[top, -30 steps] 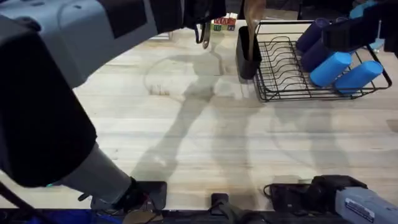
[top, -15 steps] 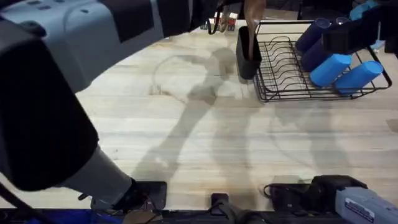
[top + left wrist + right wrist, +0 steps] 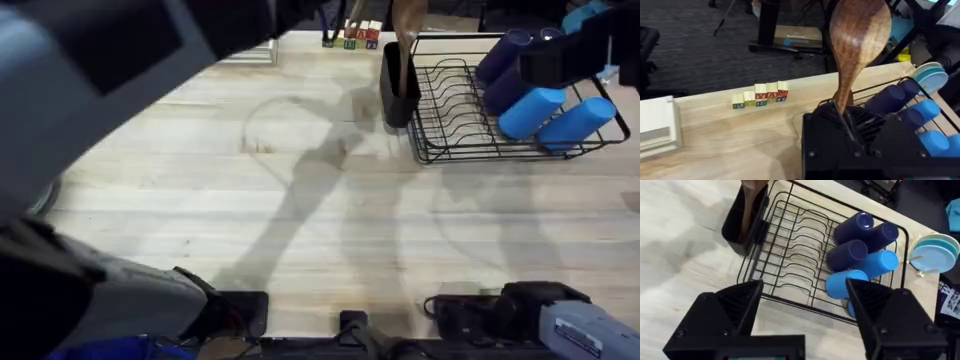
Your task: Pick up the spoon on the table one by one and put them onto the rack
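- Left gripper [image 3: 844, 119] is closed on a spoon [image 3: 859, 35]. The handle runs down between the black fingers and the oval bowl stands upright above them.
- Left arm [image 3: 110, 60] reaches across the table [image 3: 300, 210] toward the far edge and looks large and blurred in the overhead view.
- Right gripper [image 3: 802, 307] hangs over the rack [image 3: 790, 275] with its fingers spread wide and nothing between them.
- Rack sits at the table's far right corner. Its wire bed holds dark-blue and light-blue cups [image 3: 865, 255] lying on their sides.
- Caddy [image 3: 397, 90] is at the rack's left end. A second spoon [image 3: 405, 25] stands in it, handle down.
- Coloured blocks [image 3: 760, 96] stand in a row near the far edge, to the left of the caddy.
- White box [image 3: 657, 125] lies farther left along the same edge.
- Teal plates [image 3: 932, 255] are stacked just beyond the rack's right end.
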Motion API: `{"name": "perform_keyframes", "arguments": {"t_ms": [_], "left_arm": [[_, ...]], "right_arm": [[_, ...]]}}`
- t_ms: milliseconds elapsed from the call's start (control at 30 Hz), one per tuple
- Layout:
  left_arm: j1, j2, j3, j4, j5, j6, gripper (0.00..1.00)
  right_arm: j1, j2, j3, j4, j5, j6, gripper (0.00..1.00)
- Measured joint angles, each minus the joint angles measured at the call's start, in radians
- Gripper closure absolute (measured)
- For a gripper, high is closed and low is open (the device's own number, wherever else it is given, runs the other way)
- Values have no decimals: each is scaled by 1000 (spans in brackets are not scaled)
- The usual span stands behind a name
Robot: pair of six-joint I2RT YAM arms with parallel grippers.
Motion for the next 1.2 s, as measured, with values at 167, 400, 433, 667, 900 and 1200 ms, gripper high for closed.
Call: {"name": "perform_keyframes", "arguments": {"t_ms": [167, 400, 433, 667, 900, 1200], "left_arm": [[0, -79, 0, -112, 0, 74, 956], [0, -142, -40, -148, 0, 119, 956], [0, -155, -56, -147, 0, 123, 956], [0, -248, -234, 21, -4, 139, 956], [-18, -254, -427, 437, 55, 118, 956], [-42, -210, -585, 789, 78, -19, 956]], "right_arm": [[0, 0, 0, 0, 0, 0, 5], [0, 0, 0, 0, 0, 0, 5], [0, 0, 0, 0, 0, 0, 5], [0, 0, 0, 0, 0, 0, 5], [0, 0, 0, -2, 0, 0, 5], [0, 0, 0, -2, 0, 0, 5]]}}
